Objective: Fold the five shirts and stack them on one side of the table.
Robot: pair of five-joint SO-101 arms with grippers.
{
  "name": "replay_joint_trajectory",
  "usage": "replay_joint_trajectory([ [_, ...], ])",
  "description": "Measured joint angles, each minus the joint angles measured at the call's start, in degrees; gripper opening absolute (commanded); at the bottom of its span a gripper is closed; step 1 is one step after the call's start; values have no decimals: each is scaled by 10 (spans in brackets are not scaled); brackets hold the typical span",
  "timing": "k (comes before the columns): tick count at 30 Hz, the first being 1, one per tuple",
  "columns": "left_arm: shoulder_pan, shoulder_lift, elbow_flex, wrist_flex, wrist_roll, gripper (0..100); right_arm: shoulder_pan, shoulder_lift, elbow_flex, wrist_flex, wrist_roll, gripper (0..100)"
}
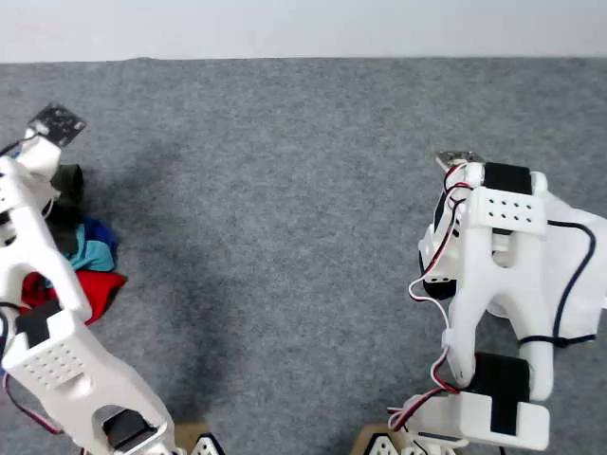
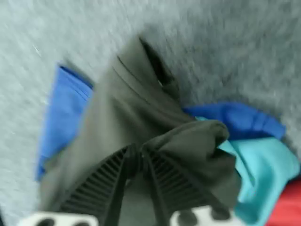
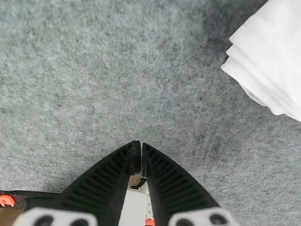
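Near to far along the table point(image 1: 285, 190).

At the table's left edge, four loose shirts lie in a heap. The red shirt point(image 1: 100, 284) is closest to the table's near side. The teal shirt point(image 1: 90, 254) comes next, touching it, then the blue shirt point(image 1: 100, 232). The dark olive shirt point(image 2: 141, 108) is farthest up the table and lies draped over the blue one.

The L gripper point(image 2: 140, 153) is at that far end of the heap. It's clenched w/ a bunched fold of the olive shirt pinched between its ribbed fingers point(image 2: 103, 181).

On the table's right side, the R gripper point(image 3: 141, 146) is over bare grey cover. Its fingers are pressed together w/ nothing between them. The tips don't touch the cover.

The white shirt point(image 3: 273, 56) lies folded in flat layers at the table's right edge, partly under the R arm. It's the one folded shirt, well apart from the heap across the table.
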Motion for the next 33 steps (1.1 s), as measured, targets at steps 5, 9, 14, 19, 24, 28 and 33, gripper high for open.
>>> replay_joint_trajectory([
  [5, 41, -91, -58, 1, 50, 4, 0, 0, 0, 0, 0, 9],
  [9, 78, -160, -113, -31, 159, 4, 0, 0, 0, 0, 0, 9],
  [14, 145, -208, -173, -47, 281, 4, 0, 0, 0, 0, 0, 9],
  [19, 262, -244, -236, -47, 336, 4, 0, 0, 0, 0, 0, 9],
  [24, 405, -273, -255, -40, 341, 4, 0, 0, 0, 0, 0, 9],
  [28, 473, -271, -256, 25, 343, 4, 0, 0, 0, 0, 0, 9],
  [33, 448, -214, -222, 157, 344, 5, 0, 0, 0, 0, 0, 9],
])
